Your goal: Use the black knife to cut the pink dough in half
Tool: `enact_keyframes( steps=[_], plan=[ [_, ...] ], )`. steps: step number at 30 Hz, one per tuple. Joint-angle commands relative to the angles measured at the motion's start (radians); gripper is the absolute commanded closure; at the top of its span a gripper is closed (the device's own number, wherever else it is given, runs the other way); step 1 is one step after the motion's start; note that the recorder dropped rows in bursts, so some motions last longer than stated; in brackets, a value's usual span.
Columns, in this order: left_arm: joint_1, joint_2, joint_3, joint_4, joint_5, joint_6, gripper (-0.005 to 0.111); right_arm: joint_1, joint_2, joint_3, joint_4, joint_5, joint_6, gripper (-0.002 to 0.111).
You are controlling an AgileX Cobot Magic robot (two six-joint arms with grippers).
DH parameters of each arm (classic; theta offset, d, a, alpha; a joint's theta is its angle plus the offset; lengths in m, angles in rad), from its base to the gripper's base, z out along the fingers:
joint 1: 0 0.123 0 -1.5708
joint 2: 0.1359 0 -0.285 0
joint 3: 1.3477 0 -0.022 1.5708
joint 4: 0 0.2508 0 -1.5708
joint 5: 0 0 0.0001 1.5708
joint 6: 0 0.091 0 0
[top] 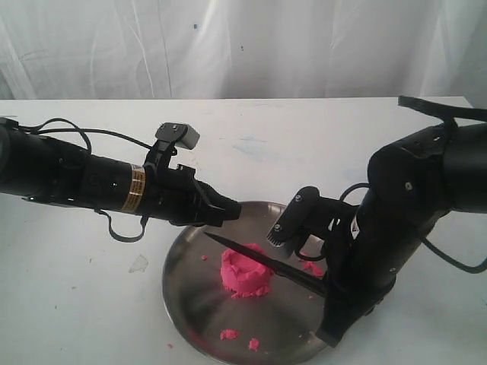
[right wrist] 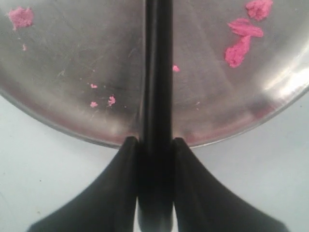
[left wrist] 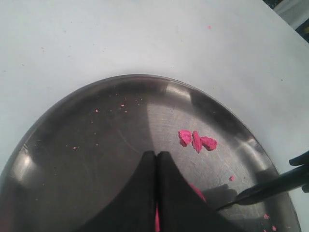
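Note:
The pink dough (top: 245, 274) is one round lump with a dented top, near the middle of the steel plate (top: 190, 296). The black knife (top: 259, 257) lies slanted across the top of the lump, its tip pointing to the far left. My right gripper (top: 326, 290) is shut on the knife's handle (right wrist: 157, 72), with both fingers (right wrist: 128, 159) pressed to its sides at the plate's near rim. My left gripper (top: 232, 211) hangs shut and empty over the plate's back left, beside the knife tip. Its closed fingers (left wrist: 145, 169) hide most of the dough (left wrist: 195, 191); the blade (left wrist: 270, 186) shows beyond them.
Small pink crumbs (top: 228, 334) lie on the plate's front, with more crumbs (left wrist: 197, 140) and bits (right wrist: 241, 41) elsewhere on the steel. The plate rests on a white table (top: 76, 304). A small clear scrap (top: 138, 264) lies left of the plate. A white curtain hangs behind.

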Motion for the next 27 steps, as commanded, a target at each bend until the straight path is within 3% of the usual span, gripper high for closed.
enact_keyframes(
  steps=[1, 27],
  plan=[
    [-0.005, -0.001, 0.006, 0.008, -0.004, 0.003, 0.107, 0.002, 0.009, -0.003, -0.005, -0.001, 0.005, 0.108],
    [-0.005, 0.047, 0.006, 0.1, 0.074, 0.024, 0.107, 0.002, 0.041, -0.003, 0.005, -0.008, 0.005, 0.108]
  ],
)
